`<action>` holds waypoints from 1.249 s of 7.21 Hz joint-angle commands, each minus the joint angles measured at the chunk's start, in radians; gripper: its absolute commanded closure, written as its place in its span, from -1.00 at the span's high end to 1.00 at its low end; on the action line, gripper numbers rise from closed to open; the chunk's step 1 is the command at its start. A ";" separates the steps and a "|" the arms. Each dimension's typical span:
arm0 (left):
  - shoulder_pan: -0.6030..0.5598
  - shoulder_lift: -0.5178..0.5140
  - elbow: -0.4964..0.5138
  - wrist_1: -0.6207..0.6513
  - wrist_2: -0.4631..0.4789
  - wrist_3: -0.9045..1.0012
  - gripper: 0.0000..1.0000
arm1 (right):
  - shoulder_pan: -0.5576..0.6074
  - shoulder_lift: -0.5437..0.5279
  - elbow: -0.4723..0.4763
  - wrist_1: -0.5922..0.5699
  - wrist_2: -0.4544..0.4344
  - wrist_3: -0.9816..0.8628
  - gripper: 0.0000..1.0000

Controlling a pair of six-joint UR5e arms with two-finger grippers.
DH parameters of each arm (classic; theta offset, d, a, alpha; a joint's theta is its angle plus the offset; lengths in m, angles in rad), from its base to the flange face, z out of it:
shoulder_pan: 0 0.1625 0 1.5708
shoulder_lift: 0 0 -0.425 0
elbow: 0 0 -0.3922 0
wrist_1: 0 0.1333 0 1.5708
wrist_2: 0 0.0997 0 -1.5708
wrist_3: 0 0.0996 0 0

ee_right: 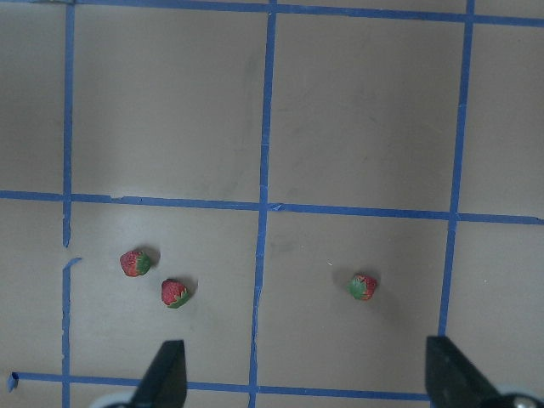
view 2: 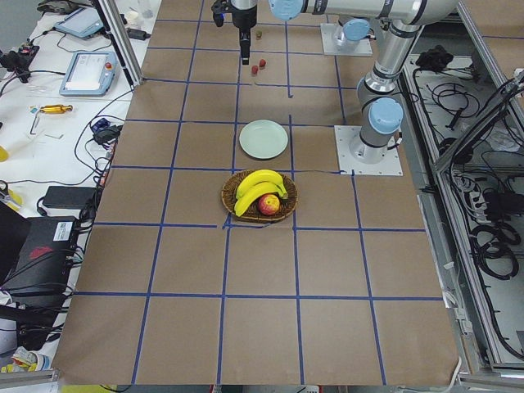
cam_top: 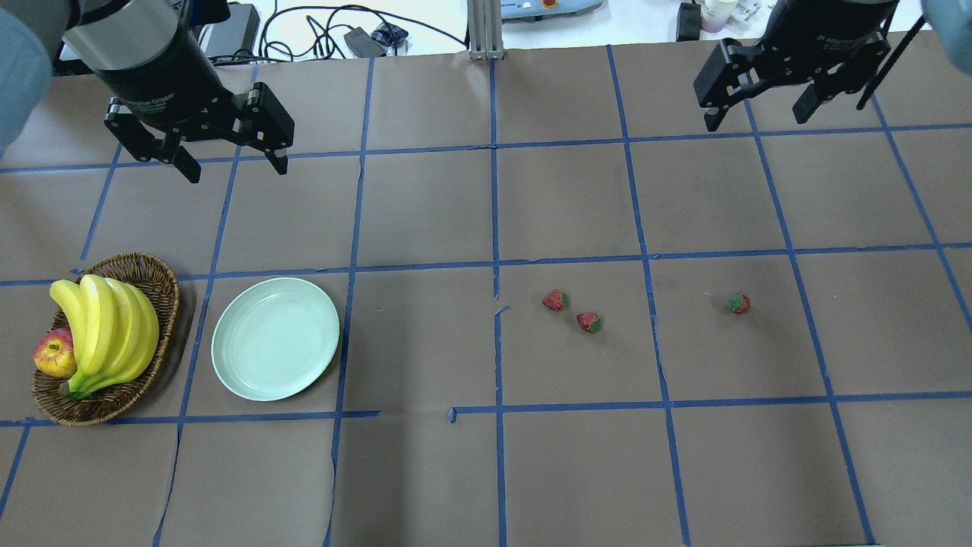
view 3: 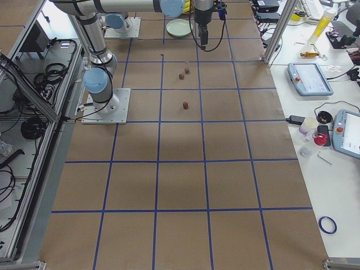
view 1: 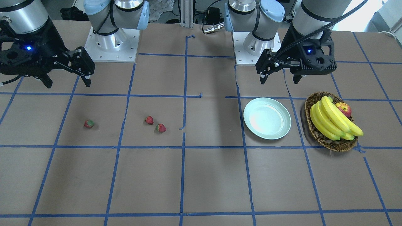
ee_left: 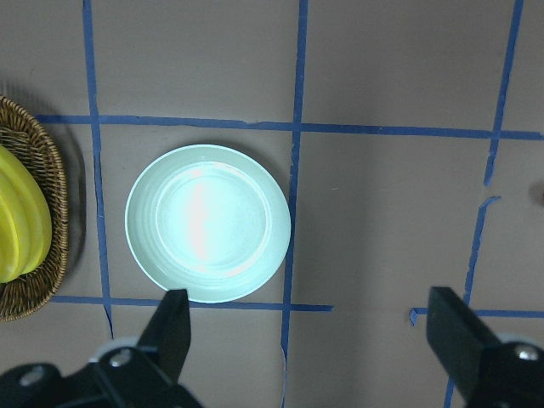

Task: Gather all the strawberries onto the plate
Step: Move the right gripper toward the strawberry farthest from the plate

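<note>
Lying on the tabletop (cam_top: pixel 425 471) are three strawberries (cam_top: pixel 555 300) (cam_top: pixel 588 322) (cam_top: pixel 738 303) — two close together, the third alone — all well apart from the one pale green plate (cam_top: pixel 275 338). The left claw (cam_top: pixel 236 169) hangs spread wide, gripping nothing; the right claw (cam_top: pixel 756 120) likewise. One basket (cam_top: pixel 171 292) beside the plate holds bananas (cam_top: pixel 106 327) and one apple (cam_top: pixel 52 355).

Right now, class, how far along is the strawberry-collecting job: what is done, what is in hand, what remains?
Done: nothing; the round pale green plate is empty. In hand: nothing; the left tool and right tool hang open above the brown paper-covered table. Left: all three small red strawberries lie on that table, away from the plate.
</note>
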 commanded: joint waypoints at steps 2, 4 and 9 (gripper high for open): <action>0.000 0.001 0.000 0.000 0.000 0.000 1.00 | 0.000 0.004 0.000 0.000 -0.001 -0.002 1.00; 0.000 -0.001 -0.002 0.000 0.002 0.000 1.00 | -0.012 0.050 0.005 -0.008 -0.007 -0.022 1.00; -0.009 -0.004 -0.012 0.000 0.000 0.000 1.00 | -0.139 0.171 0.255 -0.301 0.010 -0.197 1.00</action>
